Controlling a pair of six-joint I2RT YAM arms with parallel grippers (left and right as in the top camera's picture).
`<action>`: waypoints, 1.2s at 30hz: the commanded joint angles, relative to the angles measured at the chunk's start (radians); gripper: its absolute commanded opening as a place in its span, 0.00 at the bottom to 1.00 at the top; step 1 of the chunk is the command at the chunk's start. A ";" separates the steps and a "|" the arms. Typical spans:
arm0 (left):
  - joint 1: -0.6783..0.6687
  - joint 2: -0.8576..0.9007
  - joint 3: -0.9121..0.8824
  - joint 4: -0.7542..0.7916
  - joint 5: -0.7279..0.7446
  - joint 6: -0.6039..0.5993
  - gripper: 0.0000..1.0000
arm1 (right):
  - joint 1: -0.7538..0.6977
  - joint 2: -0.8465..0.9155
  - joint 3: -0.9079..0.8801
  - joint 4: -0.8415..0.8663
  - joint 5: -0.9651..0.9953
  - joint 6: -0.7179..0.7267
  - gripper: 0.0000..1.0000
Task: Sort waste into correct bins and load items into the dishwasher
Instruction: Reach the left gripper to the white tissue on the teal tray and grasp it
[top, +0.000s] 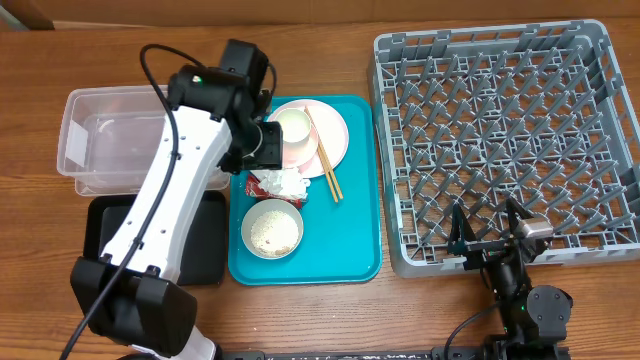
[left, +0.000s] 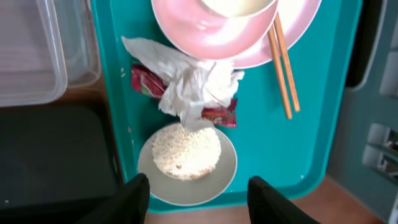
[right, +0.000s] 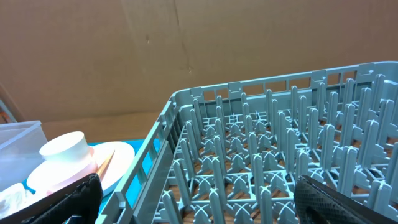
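teal serving tray (top: 355, 200): lying flat, long side running front to back | wooden table (top: 330, 312): under the tray, grain showing around it | brown cardboard wall (right: 155, 50): upright behind the tray

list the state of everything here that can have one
clear tub, empty
dish rack, empty
pink plate, on the teal tray
white cup, upright on the plate
bowl, holding rice
napkin, crumpled over the wrapper
chopsticks, lying across the plate's rim
left gripper, jaws open, holding nothing
right gripper, jaws open, holding nothing
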 joint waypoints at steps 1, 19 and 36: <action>-0.037 0.025 0.013 0.021 -0.066 -0.053 0.51 | -0.002 -0.009 -0.011 0.005 0.003 0.002 1.00; -0.048 0.216 0.013 0.029 -0.070 -0.052 0.57 | -0.002 -0.009 -0.011 0.005 0.003 0.001 1.00; -0.046 0.373 0.013 0.054 -0.113 -0.052 0.54 | -0.002 -0.009 -0.011 0.005 0.003 0.002 1.00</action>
